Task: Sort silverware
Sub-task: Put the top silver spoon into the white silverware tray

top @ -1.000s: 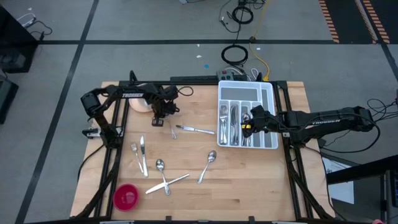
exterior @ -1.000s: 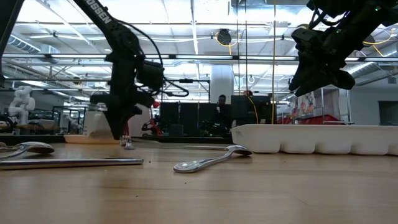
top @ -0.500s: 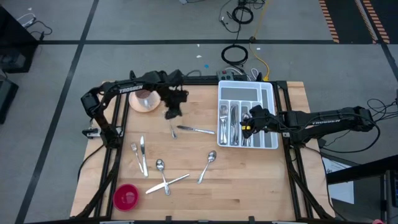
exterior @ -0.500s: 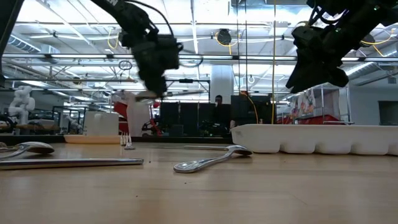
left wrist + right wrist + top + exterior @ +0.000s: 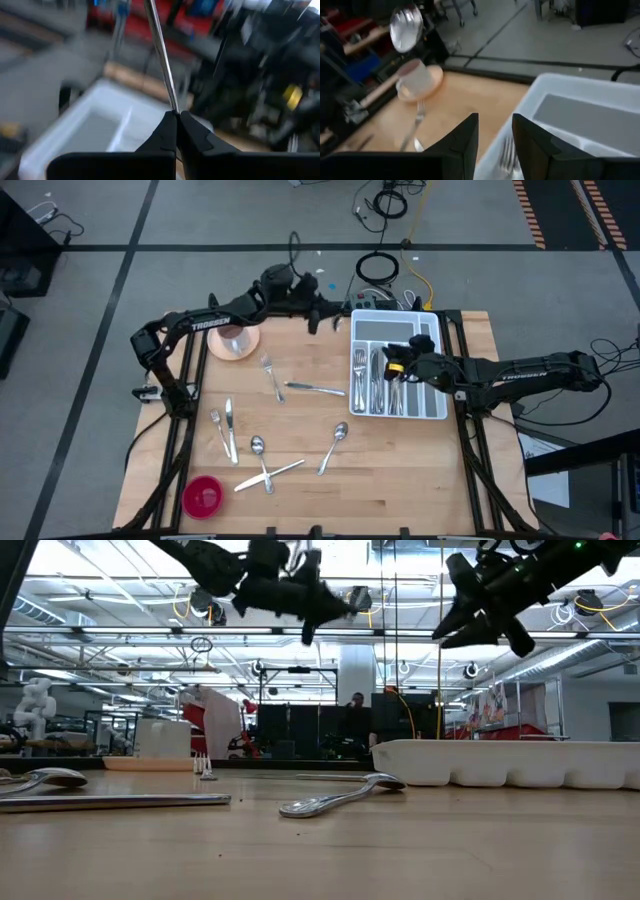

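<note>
Shiny silver metal throughout: the silverware lies partly loose on the wooden bench (image 5: 420,470), partly in the white cutlery tray (image 5: 432,370) at the bench's far right corner. Left gripper (image 5: 322,313) is raised above the far edge of the bench, just beside the tray's far-left corner, fingers (image 5: 170,131) pinched tight on a thin bright handle (image 5: 161,50); the right wrist view shows a spoon bowl (image 5: 405,22) in the air over there, blurred. Right gripper (image 5: 393,366) hangs over the tray's middle compartments, its fingers (image 5: 462,142) parted with nothing between them. Forks in tray (image 5: 360,375) fill the left-hand compartment, more pieces in the next ones, hard to tell apart. Loose pieces, all slim and glinting: a fork (image 5: 270,376) near the cup and saucer (image 5: 234,340) at the far left; a knife (image 5: 315,388) just beside that fork; a fork and knife pair (image 5: 224,428) toward the left edge; crossed spoon and knife (image 5: 265,470) near the front edge; a lone spoon (image 5: 334,446) mid-bench. Red dish (image 5: 203,496) at the front left corner
</note>
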